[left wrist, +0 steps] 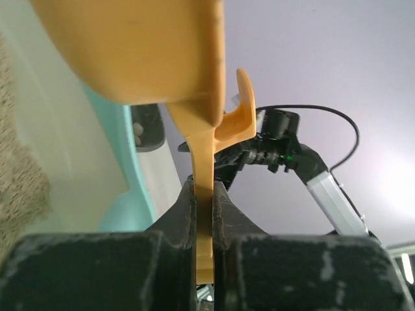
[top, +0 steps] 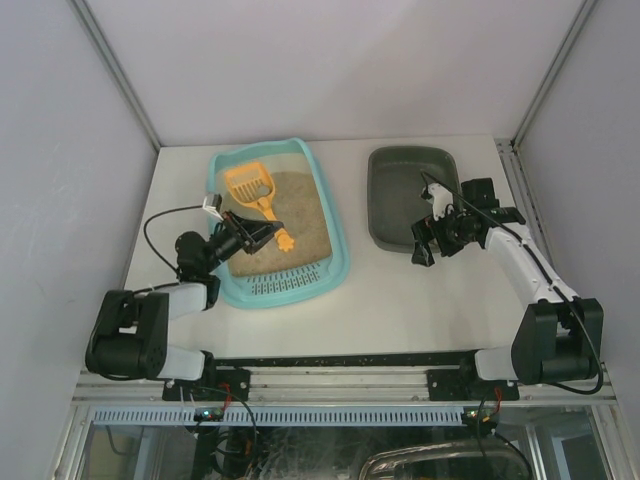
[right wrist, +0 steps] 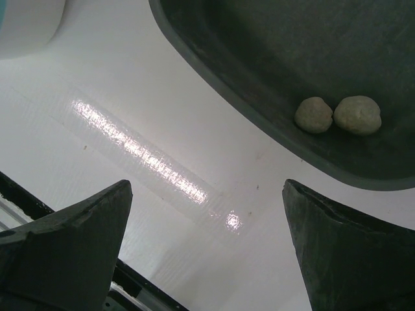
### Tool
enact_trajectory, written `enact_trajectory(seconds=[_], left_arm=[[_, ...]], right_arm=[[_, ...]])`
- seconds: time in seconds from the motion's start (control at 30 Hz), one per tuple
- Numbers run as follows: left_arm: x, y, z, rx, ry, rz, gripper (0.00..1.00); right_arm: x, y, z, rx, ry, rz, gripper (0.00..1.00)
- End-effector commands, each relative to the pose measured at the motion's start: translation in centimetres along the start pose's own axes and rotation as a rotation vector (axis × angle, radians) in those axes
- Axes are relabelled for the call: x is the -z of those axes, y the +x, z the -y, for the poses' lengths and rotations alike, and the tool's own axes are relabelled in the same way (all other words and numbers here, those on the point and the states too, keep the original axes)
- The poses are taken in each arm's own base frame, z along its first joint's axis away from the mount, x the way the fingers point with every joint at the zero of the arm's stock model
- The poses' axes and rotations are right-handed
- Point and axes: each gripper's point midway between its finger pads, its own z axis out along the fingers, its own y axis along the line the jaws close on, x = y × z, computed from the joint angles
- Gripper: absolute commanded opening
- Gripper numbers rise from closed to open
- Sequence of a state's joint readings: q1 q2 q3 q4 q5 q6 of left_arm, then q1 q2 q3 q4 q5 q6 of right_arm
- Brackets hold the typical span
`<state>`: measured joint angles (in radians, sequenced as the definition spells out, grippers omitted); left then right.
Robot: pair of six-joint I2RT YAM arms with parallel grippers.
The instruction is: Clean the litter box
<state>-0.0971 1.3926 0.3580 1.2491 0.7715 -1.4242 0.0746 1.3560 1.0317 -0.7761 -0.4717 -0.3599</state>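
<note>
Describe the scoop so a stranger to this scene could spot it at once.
On the white table, find the teal litter box on the left. Over it is the scoop, held by its handle in the left gripper. It is the only orange thing there.

The white worktop [top: 400,290] fills the middle of the top view, closed in by pale panels at the back and on both sides. Two trays lie directly on it, well apart, with bare white surface between them. The light-teal litter box [top: 283,288] sits left of centre, slightly tilted, its slotted strip at the lower end. The dark grey tray [top: 395,195] sits in the upper right. In the right wrist view a glossy strip [right wrist: 149,155], perhaps clear tape, lies flat on the surface near the grey tray.
</note>
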Motion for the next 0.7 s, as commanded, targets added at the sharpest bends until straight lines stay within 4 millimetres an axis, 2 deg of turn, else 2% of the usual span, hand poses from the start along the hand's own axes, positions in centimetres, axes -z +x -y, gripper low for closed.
enact_trajectory(seconds=[0.0,0.03,0.07,0.1,0.13,0.17,0.2,0.27,0.3,0.33,0.37,0.43,0.53,0.57,0.67], left_arm=[[0.1,-1.8,-2.5,-0.061,-0.180,0.034,0.00],[0.0,-2.2,-4.1,-0.091,-0.293,0.019,0.00],[-0.1,-1.1,-5.4,-0.125,-0.412,-0.065,0.00],[-0.6,-0.2,-4.6,-0.154,-0.407,-0.131,0.00],[-1.2,0.1,-2.3,-0.127,-0.298,-0.136,0.00],[-1.2,-0.4,0.0,-0.101,-0.170,-0.095,0.00],[-1.4,-1.0,1.4,-0.088,-0.102,-0.067,0.00],[-2.3,0.1,1.8,-0.064,-0.083,-0.175,0.01],[-2.4,0.5,3.1,-0.044,-0.012,-0.189,0.00],[-1.8,0.1,6.6,-0.104,0.172,-0.148,0.00],[-1.0,-0.2,7.4,-0.035,0.228,-0.133,0.00],[-1.3,-0.7,6.0,0.051,0.197,-0.152,0.00],[-1.4,-0.5,4.6,0.067,0.170,-0.170,0.00],[-0.8,-1.1,4.4,0.058,0.161,-0.124,0.00],[2.0,-3.9,1.3,0.100,0.055,0.064,0.00]], right_arm=[[0.0,-0.9,0.5,0.036,0.029,0.037,1.00],[0.0,-0.8,0.5,0.034,0.027,0.034,1.00],[-0.1,-0.7,0.4,0.032,0.020,0.030,1.00],[-0.1,-0.7,0.3,0.031,0.014,0.028,1.00],[-0.1,-0.6,0.3,0.032,0.014,0.028,1.00],[-0.1,-0.5,0.5,0.035,0.023,0.027,1.00],[-0.2,-0.5,0.8,0.039,0.036,0.023,1.00],[-0.3,-0.3,1.0,0.042,0.043,0.012,1.00],[-0.3,-0.2,1.0,0.046,0.043,0.011,1.00],[-0.3,-0.3,1.0,0.048,0.044,0.011,1.00],[-0.3,-0.3,0.9,0.050,0.042,0.013,1.00],[-0.2,-0.3,0.8,0.051,0.039,0.014,1.00],[0.2,-0.4,0.5,0.054,0.042,0.026,1.00],[0.4,-0.5,0.4,0.056,0.040,0.033,1.00],[1.0,-0.9,0.2,0.065,0.047,0.061,1.00]])
